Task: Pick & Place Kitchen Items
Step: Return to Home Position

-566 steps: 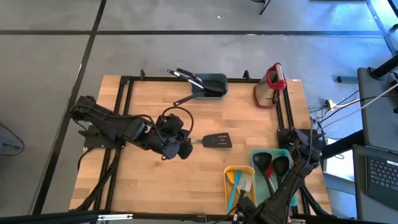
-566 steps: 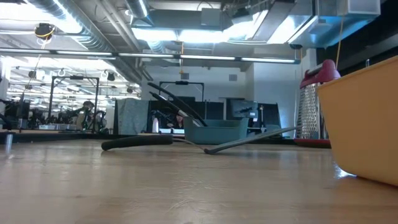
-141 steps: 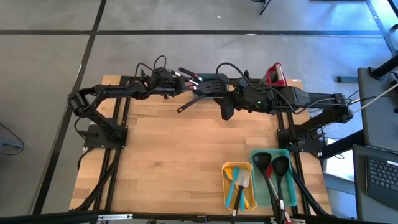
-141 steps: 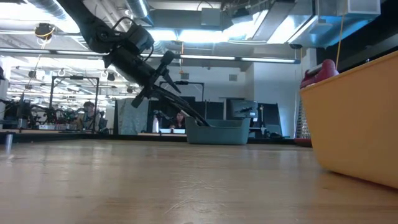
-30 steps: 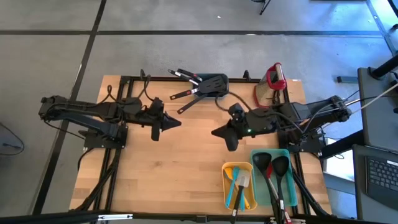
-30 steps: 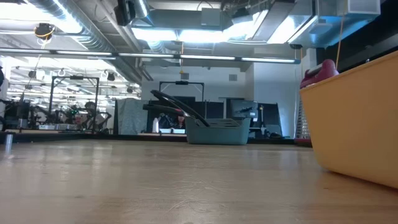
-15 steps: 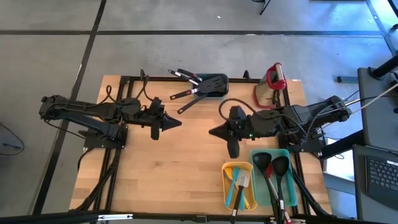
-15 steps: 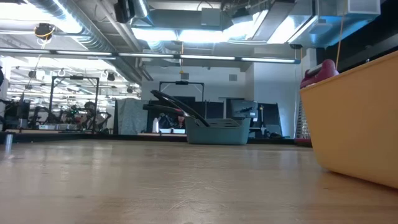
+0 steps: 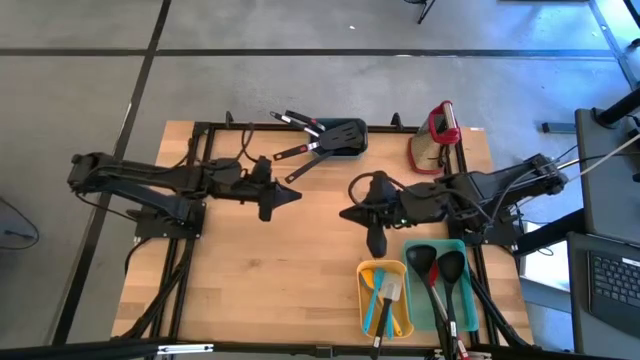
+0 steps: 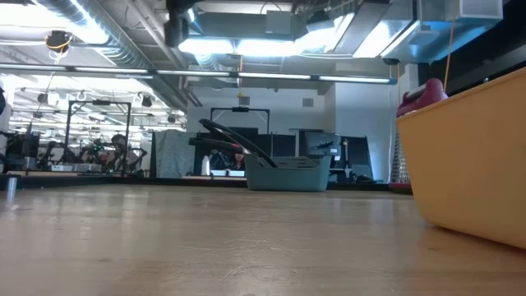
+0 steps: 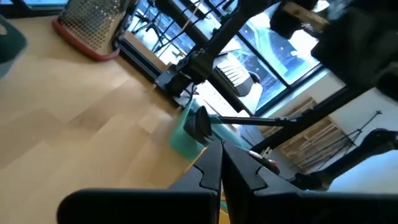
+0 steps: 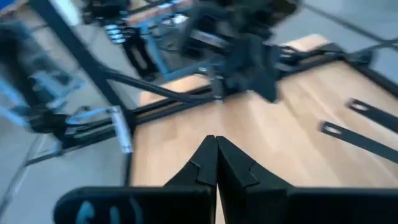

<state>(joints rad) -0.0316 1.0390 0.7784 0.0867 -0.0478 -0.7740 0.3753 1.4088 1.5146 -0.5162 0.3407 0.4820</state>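
Observation:
Both my grippers hover shut and empty over the middle of the table. My left gripper (image 9: 298, 195) (image 11: 221, 146) points toward the table's right. My right gripper (image 9: 343, 213) (image 12: 216, 138) points left, tip to tip with it across a small gap. Several black utensils (image 9: 305, 145) lie with their heads in a dark teal bin (image 9: 345, 135) at the far edge, handles sticking out left over its rim. A yellow bin (image 9: 385, 298) holds teal and white spatulas. A teal bin (image 9: 440, 285) holds black and red ladles.
A red-framed grater (image 9: 437, 135) stands at the far right, also in the low view (image 10: 415, 136). The yellow bin (image 10: 472, 156) and teal bin stand at the near right. Black frame rails (image 9: 200, 160) run along the table's sides. Bare wood lies at centre and near left.
My left gripper has gone a little toward the table's far edge, closer to my right gripper, staying shut. A black spatula has gone from the middle of the table to the dark teal bin.

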